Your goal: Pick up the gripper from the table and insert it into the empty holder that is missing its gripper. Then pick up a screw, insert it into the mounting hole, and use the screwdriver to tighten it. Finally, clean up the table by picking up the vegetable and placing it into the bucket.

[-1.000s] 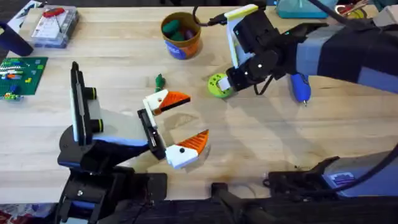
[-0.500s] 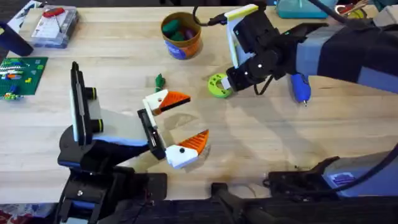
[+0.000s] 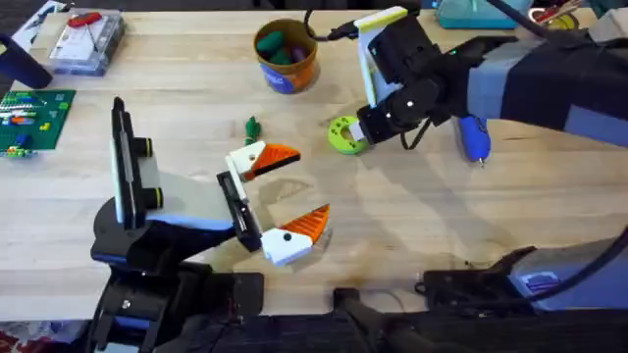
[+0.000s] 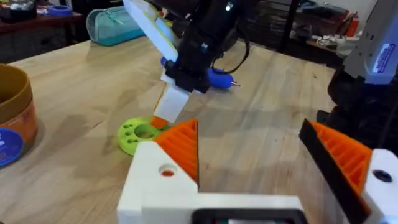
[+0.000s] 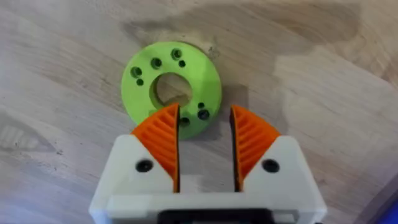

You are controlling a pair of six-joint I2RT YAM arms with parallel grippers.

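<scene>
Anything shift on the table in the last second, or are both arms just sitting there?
Nothing visibly changed. The right tool hovers open over the lime-green disc, the left tool stays open near the table's middle, and the vegetable, bucket and screwdriver lie where they were.

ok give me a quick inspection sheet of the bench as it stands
surface: wooden table, no spills seen
job's things: vegetable lies loose on the table, outside the bucket; screwdriver lies flat, partly under the right arm
clutter: lime-green disc; clear parts box; green board
grippers: left gripper open, empty; right gripper open, over the disc's rim
cables: black cable by the right arm
surroundings: teal pouch at the far edge
</scene>
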